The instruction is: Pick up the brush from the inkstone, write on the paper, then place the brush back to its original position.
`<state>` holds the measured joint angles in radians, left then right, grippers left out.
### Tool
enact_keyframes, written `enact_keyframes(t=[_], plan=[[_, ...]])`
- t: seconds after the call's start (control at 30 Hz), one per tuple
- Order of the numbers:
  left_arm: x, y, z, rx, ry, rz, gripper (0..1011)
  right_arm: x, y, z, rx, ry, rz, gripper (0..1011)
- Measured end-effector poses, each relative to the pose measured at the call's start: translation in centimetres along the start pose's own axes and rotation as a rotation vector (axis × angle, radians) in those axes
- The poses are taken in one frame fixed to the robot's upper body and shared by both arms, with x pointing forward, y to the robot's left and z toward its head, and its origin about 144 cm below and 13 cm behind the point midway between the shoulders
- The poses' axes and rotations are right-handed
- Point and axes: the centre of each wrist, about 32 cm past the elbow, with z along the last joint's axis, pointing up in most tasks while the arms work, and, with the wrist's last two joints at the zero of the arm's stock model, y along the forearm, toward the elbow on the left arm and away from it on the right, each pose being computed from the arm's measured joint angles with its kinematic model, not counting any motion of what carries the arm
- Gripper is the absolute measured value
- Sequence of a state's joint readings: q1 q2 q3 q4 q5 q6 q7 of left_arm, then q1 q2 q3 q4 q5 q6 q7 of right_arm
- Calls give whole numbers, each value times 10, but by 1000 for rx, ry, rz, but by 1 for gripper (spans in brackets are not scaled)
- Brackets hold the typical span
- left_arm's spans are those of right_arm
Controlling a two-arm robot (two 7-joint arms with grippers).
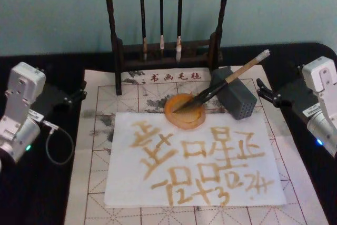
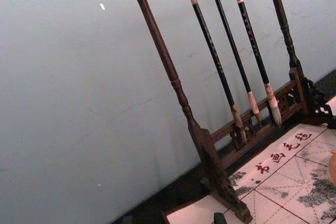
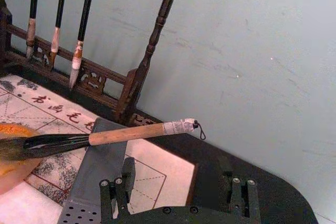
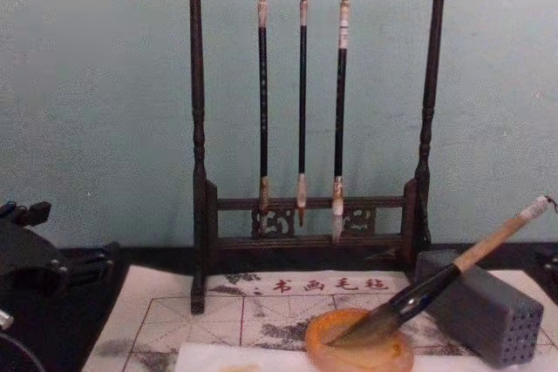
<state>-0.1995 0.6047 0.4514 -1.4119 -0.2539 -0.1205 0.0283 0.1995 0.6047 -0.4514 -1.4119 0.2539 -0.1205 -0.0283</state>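
Teal wall (image 1: 52, 9) behind, black counter (image 1: 37, 198) with a gridded felt mat (image 1: 97, 130) and a white paper (image 1: 126, 188) on top. The paper is covered in amber characters. The inkstone (image 1: 184, 126) sits at the paper's 12 o'clock edge, touching it. The brush (image 1: 221, 85) lies with its bristles in the inkstone and its handle pointing to 2 o'clock, propped on the grey block (image 1: 239, 104) just beside the dish at 3 o'clock. A wooden rack (image 1: 113, 40) with three thin brushes stands at 12 o'clock of the mat.

The left gripper (image 1: 78, 92) is at the mat's 9 o'clock, well apart from the brush; it is spread. The right gripper (image 1: 265, 92) is at 3 o'clock, near the block but not touching it. In the right wrist view its fingers (image 3: 241, 195) stand apart, with nothing between them.

Progress is a judgement call. Writing is on the paper, the brush is at its rest and both arms are clear, so this reads as task finished. (It could equally be a fresh start over old writing; these views don't settle it.) If it is a fresh start, pick-up, writing and return are all left.
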Motion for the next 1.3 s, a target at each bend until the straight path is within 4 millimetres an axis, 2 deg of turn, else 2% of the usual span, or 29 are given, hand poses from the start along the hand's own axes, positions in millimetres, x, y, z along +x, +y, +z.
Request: enact_keyframes(t=[1.3], plan=[[0, 0, 0, 0, 0, 0, 1001, 0, 0, 0, 0, 0, 0, 1000]])
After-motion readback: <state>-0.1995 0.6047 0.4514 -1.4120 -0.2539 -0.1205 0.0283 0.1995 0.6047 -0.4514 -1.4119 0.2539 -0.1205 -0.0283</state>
